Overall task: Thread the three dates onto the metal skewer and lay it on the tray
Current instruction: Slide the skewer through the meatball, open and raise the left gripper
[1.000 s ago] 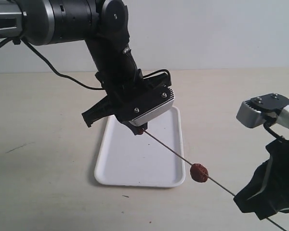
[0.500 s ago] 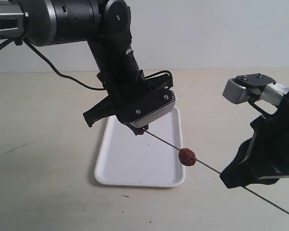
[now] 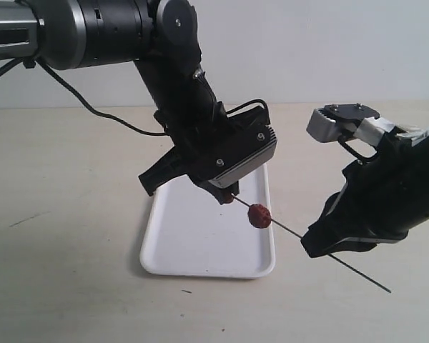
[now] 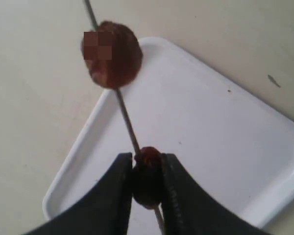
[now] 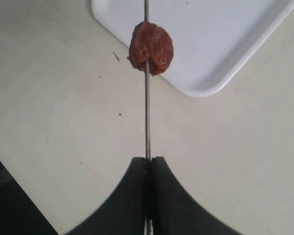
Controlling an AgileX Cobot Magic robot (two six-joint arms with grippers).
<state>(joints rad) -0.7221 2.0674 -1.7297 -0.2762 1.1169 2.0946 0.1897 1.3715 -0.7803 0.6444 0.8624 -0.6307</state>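
Observation:
The thin metal skewer (image 3: 289, 231) slants through the air from the left gripper down to the right. My right gripper (image 3: 322, 248) is shut on the skewer (image 5: 147, 122), its tail sticking out behind. One date (image 3: 258, 215) is threaded on the rod, over the near right part of the white tray (image 3: 193, 246). My left gripper (image 3: 227, 199) is shut on a second date (image 4: 148, 177), which the skewer (image 4: 126, 117) passes through. The threaded date (image 4: 111, 54) also shows in the left wrist view and the same date (image 5: 151, 47) in the right wrist view. A third date is not in view.
The beige table (image 3: 64, 214) lies under both arms. A black cable (image 3: 100, 114) trails from the left arm across the table at the back left. The tray (image 5: 210, 44) holds nothing on its surface.
The right gripper has moved left and up with the skewer, pushing it further through. The threaded date now sits closer to the left gripper, over the tray. The left gripper shifted slightly right.

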